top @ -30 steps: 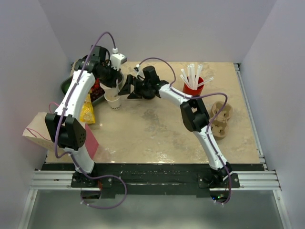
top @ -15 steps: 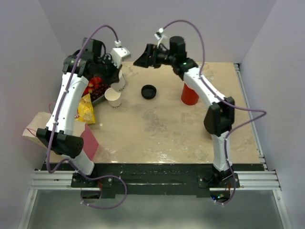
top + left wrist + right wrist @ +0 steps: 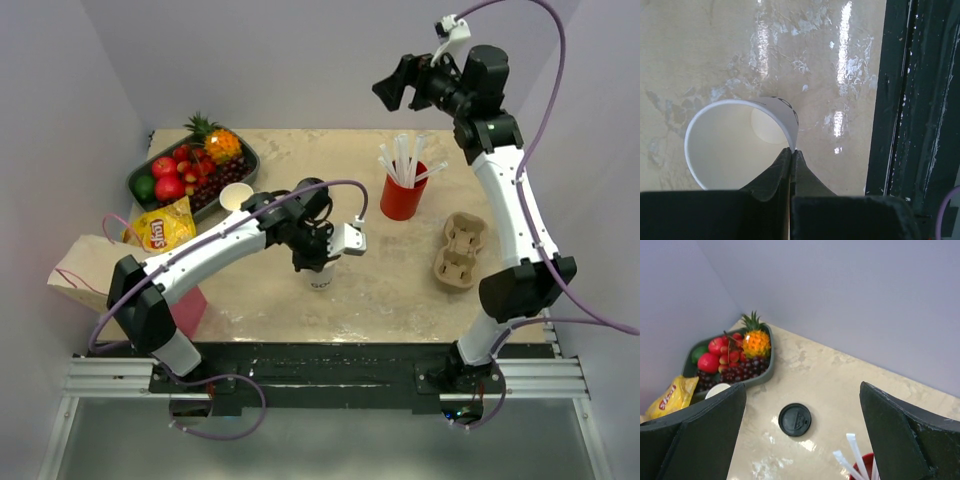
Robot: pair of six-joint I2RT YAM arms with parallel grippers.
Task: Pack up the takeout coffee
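Cup (image 3: 732,145): white paper, empty, was directly under the left pincer (image 3: 791,151), whose closed jaws pinched its wall at the rim. Judged light, thin, easily dented; the rolled rim looked the stiffest hold. Lid (image 3: 794,419): black plastic, lay far below the right pincer (image 3: 802,390), which gaped wide, holding nothing.

Left arm (image 3: 205,247) and right arm (image 3: 507,182): white shells, black joints. Behind each pincer (image 3: 792,150) (image 3: 802,405) trails a purple cable (image 3: 340,183); its fingers (image 3: 772,175) are matte black wedges.
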